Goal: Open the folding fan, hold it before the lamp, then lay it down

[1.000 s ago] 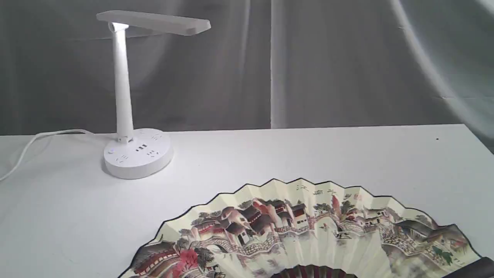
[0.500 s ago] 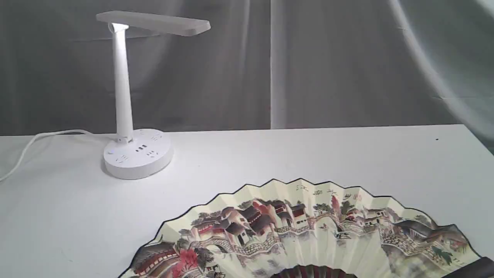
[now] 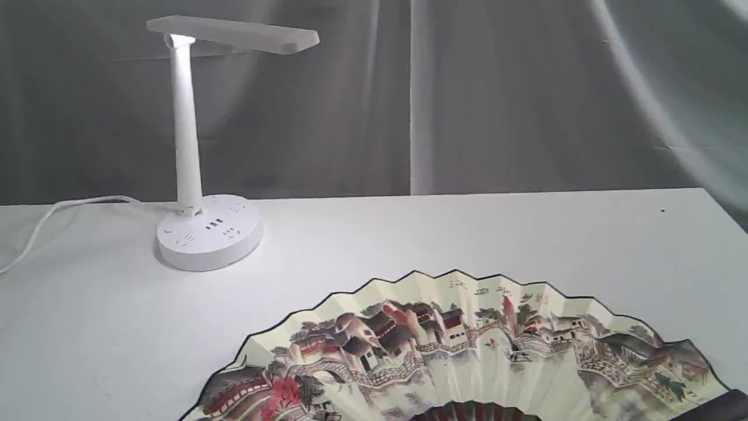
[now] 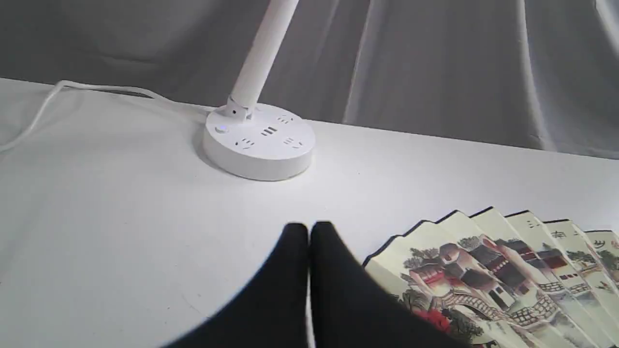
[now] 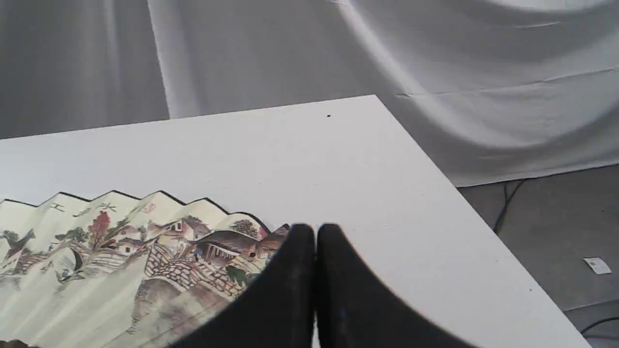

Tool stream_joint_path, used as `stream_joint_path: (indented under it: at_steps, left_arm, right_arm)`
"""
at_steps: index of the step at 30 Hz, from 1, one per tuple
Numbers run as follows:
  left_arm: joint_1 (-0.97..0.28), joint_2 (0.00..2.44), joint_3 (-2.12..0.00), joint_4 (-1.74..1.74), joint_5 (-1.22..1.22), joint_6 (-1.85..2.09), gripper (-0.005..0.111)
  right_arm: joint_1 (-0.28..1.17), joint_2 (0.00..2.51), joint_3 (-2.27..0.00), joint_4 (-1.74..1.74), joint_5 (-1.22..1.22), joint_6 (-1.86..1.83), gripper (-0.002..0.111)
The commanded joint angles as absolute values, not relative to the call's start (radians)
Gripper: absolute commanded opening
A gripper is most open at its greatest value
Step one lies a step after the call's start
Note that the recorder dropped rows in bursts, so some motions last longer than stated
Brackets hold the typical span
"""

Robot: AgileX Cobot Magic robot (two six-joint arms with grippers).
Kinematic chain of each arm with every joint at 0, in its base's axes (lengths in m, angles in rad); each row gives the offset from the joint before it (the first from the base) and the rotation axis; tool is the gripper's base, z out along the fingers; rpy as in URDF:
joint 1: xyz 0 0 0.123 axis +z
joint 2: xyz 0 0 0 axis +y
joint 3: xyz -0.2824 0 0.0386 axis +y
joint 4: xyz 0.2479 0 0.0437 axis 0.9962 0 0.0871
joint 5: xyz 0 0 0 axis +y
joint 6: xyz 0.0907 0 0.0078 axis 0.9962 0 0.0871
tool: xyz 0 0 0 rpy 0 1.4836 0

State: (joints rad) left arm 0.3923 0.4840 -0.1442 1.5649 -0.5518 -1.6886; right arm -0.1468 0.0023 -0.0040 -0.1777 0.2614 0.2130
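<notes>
The folding fan (image 3: pixel 461 345) lies spread open and flat on the white table (image 3: pixel 467 234), at the front middle and right; its ribs run out of the exterior view's lower edge. The white lamp (image 3: pixel 193 175) stands upright at the back left, its flat head pointing right. My left gripper (image 4: pixel 308 232) hovers shut and empty by the fan's (image 4: pixel 488 275) left end, facing the lamp's base (image 4: pixel 258 140). My right gripper (image 5: pixel 315 233) is shut and empty over the fan's (image 5: pixel 121 246) right end. A dark bit of the fan (image 3: pixel 721 406) shows at the exterior view's lower right corner.
The lamp's white cord (image 3: pixel 52 213) trails off to the left along the table's back. A grey cloth backdrop (image 3: pixel 497 93) hangs behind. The table's right edge (image 5: pixel 464 208) drops to a floor with cables (image 5: pixel 508 203).
</notes>
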Motion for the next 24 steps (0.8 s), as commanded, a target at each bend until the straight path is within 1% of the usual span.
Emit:
stream_joint_path:
  at_steps: [1, 16, 19, 24]
  left_arm:
    - [0.391, 0.481, -0.140, 1.561, -0.544, -1.692, 0.000]
    - [0.388, 0.481, -0.140, 1.561, -0.517, -1.692, 0.000]
    - [0.314, 0.450, -0.143, 1.557, -0.444, -1.706, 0.000]
    - [0.118, 0.342, -0.143, 1.548, -0.485, -1.787, 0.000]
  right_arm:
    - [-0.129, 0.000, 0.000, -0.180, 0.266, 0.208, 0.000]
    - [-0.128, 0.000, 0.000, -0.180, 0.266, 0.212, 0.000]
    - [-0.128, 0.000, 0.000, -0.180, 0.266, 0.212, 0.000]
    - [-0.128, 0.000, 0.000, -0.180, 0.266, 0.212, 0.000]
